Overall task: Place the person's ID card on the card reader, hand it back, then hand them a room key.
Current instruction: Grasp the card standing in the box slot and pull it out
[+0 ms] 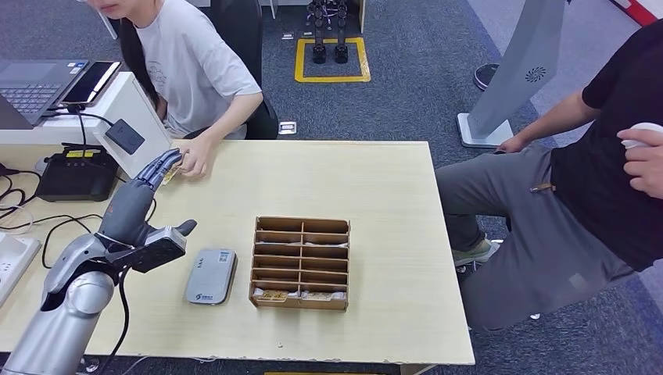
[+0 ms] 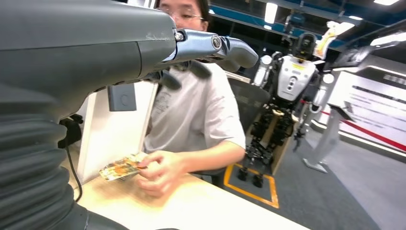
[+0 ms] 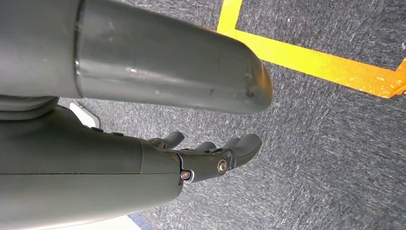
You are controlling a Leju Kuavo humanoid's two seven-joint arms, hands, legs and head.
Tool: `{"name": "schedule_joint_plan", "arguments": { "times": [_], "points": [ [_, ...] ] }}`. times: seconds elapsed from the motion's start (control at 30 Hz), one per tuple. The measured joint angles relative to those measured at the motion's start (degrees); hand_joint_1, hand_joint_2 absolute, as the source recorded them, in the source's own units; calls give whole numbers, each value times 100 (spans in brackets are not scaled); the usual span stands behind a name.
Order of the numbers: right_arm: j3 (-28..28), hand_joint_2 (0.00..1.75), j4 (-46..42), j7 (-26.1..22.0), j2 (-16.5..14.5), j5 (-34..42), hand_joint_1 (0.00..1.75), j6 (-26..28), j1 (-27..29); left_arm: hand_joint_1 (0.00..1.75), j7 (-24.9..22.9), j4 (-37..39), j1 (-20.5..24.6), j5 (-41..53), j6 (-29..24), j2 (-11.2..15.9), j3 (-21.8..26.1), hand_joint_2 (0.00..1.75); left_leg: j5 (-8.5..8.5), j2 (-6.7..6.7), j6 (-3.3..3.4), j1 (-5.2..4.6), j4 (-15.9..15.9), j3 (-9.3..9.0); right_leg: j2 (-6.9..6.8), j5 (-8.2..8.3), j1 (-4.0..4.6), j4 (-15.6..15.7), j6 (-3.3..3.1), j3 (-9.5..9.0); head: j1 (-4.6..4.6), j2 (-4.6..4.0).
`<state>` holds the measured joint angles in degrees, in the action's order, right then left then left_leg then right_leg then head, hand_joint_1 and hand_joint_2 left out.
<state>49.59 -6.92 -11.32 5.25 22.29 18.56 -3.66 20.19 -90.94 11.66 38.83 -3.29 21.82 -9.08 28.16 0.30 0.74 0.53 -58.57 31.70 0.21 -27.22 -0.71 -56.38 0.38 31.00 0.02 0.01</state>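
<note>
Left hand [image 1: 148, 191] empty, fingers extended toward colourful ID card [image 2: 119, 168] held by seated person's hand [image 2: 160, 171] at light wooden table [image 1: 375, 187] edge; right hand [image 3: 210, 155] hangs loosely spread, empty.

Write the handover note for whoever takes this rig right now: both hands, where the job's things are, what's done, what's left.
Left hand: open, stretched toward the seated person's hand, holding nothing.
Right hand: hanging over the floor, fingers loosely apart, holding nothing.
ID card: in the person's hand at the table's far left corner.
Card reader: on the table, nothing on it.
Wooden tray: beside the reader, cards in its front row.
Done: nothing.
Left: take card, read, return, hand over key.
</note>
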Motion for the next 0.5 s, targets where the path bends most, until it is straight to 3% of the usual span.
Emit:
{"name": "schedule_joint_plan", "arguments": {
  "times": [0.17,0.33,0.5],
  "points": [
    [0,0,13,-17,0,51,0,5,4,0,100,-347,-147,28,149,79,-117,175,-2,-1,-1,0,0,-1,0,1,0,-1,0,-1,0,0],
    [0,0,46,-97,1,170,0,2,3,0,292,-761,-414,229,248,244,-637,175,-3,0,-2,0,0,-1,0,2,0,-2,0,-1,0,0],
    [5,0,79,-86,1,286,0,-9,2,0,309,-1020,-698,1264,-370,312,-1364,175,-1,-2,-1,-3,-1,2,-2,1,-2,-1,0,1,1,1]
  ]
}}
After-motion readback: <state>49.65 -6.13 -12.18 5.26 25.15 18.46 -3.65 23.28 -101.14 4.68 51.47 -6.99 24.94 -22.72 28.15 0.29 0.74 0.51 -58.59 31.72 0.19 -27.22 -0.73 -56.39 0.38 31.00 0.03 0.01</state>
